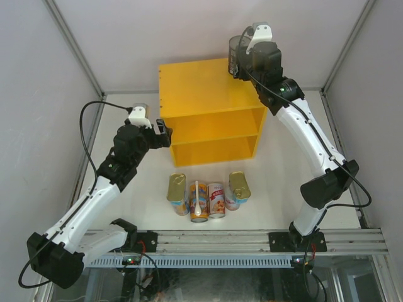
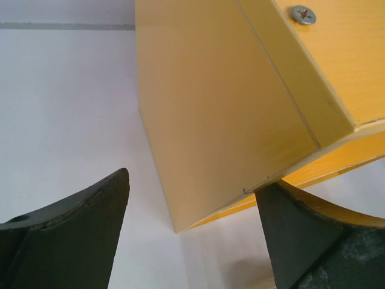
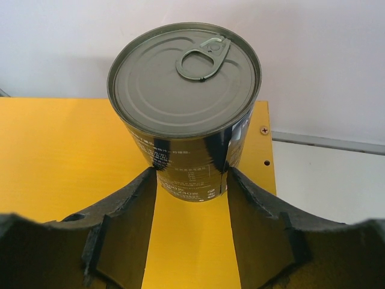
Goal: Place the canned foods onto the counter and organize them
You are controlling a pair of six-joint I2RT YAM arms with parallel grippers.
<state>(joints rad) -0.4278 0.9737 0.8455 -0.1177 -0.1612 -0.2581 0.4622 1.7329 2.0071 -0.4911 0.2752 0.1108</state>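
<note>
The dark grey can (image 3: 186, 102) stands upright with its pull-tab lid up, and my right gripper (image 3: 191, 180) is part open at its lower sides. From above, this can (image 1: 235, 53) is at the back right corner of the yellow counter (image 1: 192, 88); I cannot tell whether it rests on the top. My left gripper (image 1: 165, 133) is open and empty beside the counter's left wall (image 2: 222, 108). The other cans cluster on the table in front: two teal tins (image 1: 176, 187) (image 1: 239, 185), an orange-blue can with a white spoon (image 1: 199, 202) and a white-red can (image 1: 216, 199).
Two more cans are partly hidden under the tins: an orange-blue one (image 1: 182, 205) and a white-red one (image 1: 231, 202). Both of the counter's open front compartments (image 1: 214, 126) face the arms. Grey walls enclose the white table (image 1: 277, 189) on three sides.
</note>
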